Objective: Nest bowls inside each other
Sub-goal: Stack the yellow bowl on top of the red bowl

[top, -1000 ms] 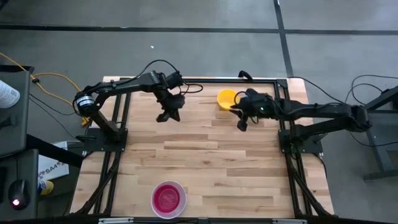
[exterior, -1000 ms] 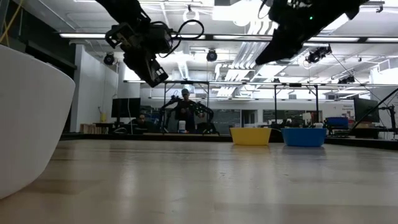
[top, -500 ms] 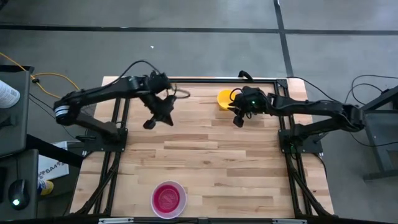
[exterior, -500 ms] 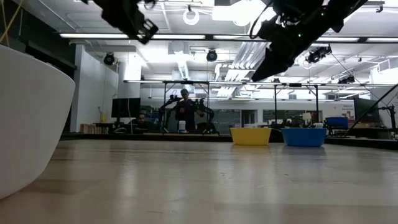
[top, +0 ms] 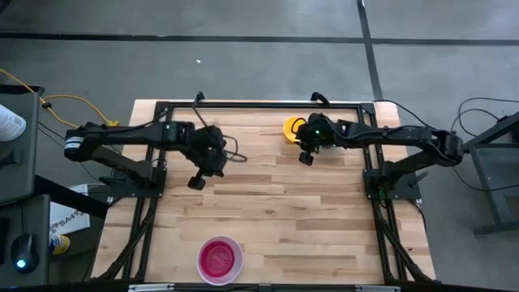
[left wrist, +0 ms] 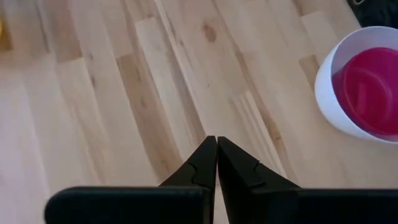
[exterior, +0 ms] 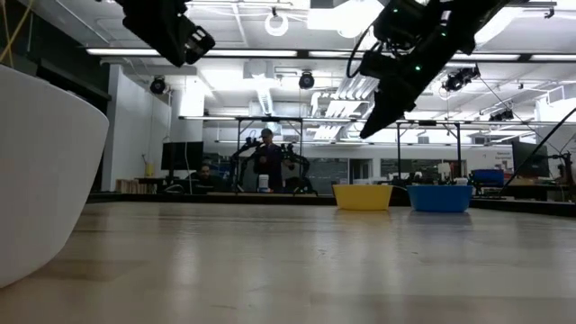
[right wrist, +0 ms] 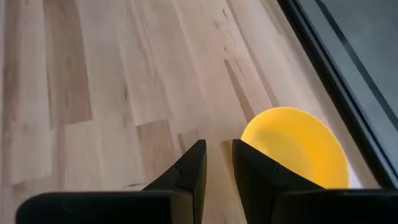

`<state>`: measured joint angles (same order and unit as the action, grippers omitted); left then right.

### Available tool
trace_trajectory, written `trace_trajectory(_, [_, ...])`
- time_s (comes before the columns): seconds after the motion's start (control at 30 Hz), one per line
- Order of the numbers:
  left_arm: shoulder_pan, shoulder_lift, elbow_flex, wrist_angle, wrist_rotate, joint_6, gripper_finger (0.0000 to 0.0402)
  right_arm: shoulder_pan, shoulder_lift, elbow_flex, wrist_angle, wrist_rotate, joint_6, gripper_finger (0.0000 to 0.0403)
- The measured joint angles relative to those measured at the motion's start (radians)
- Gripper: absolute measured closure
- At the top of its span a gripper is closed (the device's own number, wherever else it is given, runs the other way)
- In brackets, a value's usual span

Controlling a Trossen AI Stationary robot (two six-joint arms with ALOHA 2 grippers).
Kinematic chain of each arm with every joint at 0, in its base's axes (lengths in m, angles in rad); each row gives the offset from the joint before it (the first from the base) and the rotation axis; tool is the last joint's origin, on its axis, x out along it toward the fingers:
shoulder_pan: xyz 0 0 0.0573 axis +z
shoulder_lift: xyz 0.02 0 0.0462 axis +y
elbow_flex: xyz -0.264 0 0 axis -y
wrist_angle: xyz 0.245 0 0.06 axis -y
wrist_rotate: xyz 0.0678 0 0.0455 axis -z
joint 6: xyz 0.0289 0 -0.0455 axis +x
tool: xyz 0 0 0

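A white bowl with a pink-red bowl nested in it rests on its base near the table's front edge; it also shows in the left wrist view. A yellow bowl stands by the far edge, and the low view shows a blue bowl beside the yellow one. My left gripper hangs shut over bare wood left of centre. My right gripper hovers open just near of the yellow bowl, with nothing between its fingers.
A black frame rail runs along the table's far edge, close behind the yellow bowl. Bare wood lies between the arms and the white bowl. Beyond the table, people stand far off in the room.
My left gripper, still shut, has swung toward the table's near-left and risen, nearly leaving the top of the low view. My right gripper has sunk a little and crept toward the yellow bowl. No bowl has moved.
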<state>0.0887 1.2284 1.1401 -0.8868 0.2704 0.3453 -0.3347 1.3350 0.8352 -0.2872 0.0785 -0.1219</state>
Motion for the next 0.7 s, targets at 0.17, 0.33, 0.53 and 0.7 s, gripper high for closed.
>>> trace_trajectory(0.17, [-0.027, -0.016, -0.079, 0.073, -0.011, -0.062, 0.0389, 0.000, 0.070, 0.106, -0.113, 0.013, -0.031, 0.0332])
trace_trajectory(0.33, [-0.034, -0.023, -0.090, 0.091, -0.015, -0.081, 0.0389, -0.002, 0.150, 0.188, -0.241, 0.056, -0.052, 0.0332])
trace_trajectory(0.53, [-0.032, -0.022, -0.090, 0.090, -0.015, -0.081, 0.0389, -0.002, 0.213, 0.208, -0.278, 0.071, -0.051, 0.0332])
trace_trajectory(0.7, [-0.032, -0.022, -0.090, 0.090, -0.015, -0.081, 0.0389, -0.001, 0.225, 0.208, -0.275, 0.100, -0.050, 0.0332])
